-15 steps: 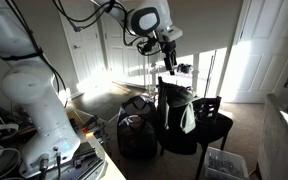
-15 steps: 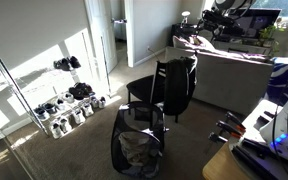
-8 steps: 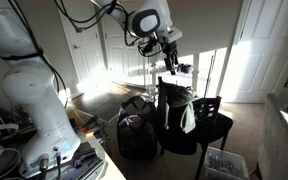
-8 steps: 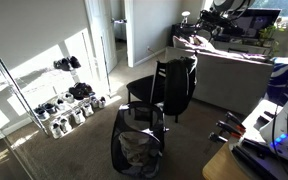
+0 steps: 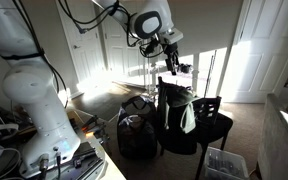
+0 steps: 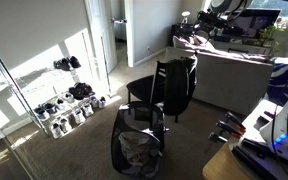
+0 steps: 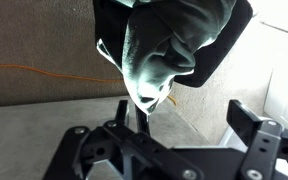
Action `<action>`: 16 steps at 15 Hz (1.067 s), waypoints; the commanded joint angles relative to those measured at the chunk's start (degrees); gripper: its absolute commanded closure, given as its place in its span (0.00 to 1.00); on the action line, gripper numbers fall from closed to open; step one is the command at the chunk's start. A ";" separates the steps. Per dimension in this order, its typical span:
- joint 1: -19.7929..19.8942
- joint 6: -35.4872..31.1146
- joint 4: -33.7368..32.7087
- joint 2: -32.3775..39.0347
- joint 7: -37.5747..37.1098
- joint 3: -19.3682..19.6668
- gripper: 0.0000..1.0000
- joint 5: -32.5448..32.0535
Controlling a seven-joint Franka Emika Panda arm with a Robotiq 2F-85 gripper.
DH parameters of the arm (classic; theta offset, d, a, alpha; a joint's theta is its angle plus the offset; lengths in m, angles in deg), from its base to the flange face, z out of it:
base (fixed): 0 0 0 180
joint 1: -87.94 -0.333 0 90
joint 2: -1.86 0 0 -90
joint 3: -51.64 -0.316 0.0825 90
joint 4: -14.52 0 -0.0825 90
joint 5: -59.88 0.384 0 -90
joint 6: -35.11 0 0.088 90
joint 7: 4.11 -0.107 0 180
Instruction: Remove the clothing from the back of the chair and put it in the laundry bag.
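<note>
The clothing (image 5: 173, 104), a limp black garment with a pale grey-green patch, hangs over the back of the dark chair (image 5: 212, 128). Both show in both exterior views; the other one has the clothing (image 6: 176, 84) and the chair (image 6: 141, 92) at centre. The laundry bag (image 5: 135, 135) stands on the floor beside the chair, its wide mouth open (image 6: 137, 150). My gripper (image 5: 170, 63) hangs open and empty just above the top of the chair back. In the wrist view the clothing (image 7: 169, 40) lies beyond the open fingers (image 7: 184, 120).
A small clear plastic bin (image 5: 224, 162) sits on the floor by the chair. A shoe rack (image 6: 69, 100) stands along the wall, and a sofa (image 6: 234, 72) is behind the chair. A cluttered table edge (image 5: 79, 150) is near the robot base.
</note>
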 commanded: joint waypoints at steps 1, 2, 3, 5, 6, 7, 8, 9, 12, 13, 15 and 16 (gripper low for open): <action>-1.57 -2.40 -5.06 7.18 -6.41 1.23 0.00 1.45; -2.04 -2.02 -6.19 8.73 -7.08 1.71 0.00 2.82; -2.37 -1.74 -7.34 10.65 -8.84 2.27 0.00 3.12; -2.89 -1.10 -9.45 13.99 -8.04 2.79 0.00 7.93; -2.92 -0.75 -10.51 15.36 -7.06 2.58 0.00 11.25; -3.09 -0.24 -11.71 17.00 -7.17 2.41 0.00 13.53; -3.28 0.08 -12.85 18.49 -6.94 2.15 0.00 15.55; -3.53 0.07 -13.80 19.85 -6.69 1.90 0.00 17.26; -4.60 0.84 -16.27 23.15 -7.08 2.15 0.00 19.08; -4.82 1.17 -16.68 24.09 -7.10 2.29 0.00 19.34; -4.94 2.33 -17.42 25.62 -7.05 2.40 0.00 20.04; -4.97 3.34 -17.66 26.15 -7.19 2.61 0.00 20.00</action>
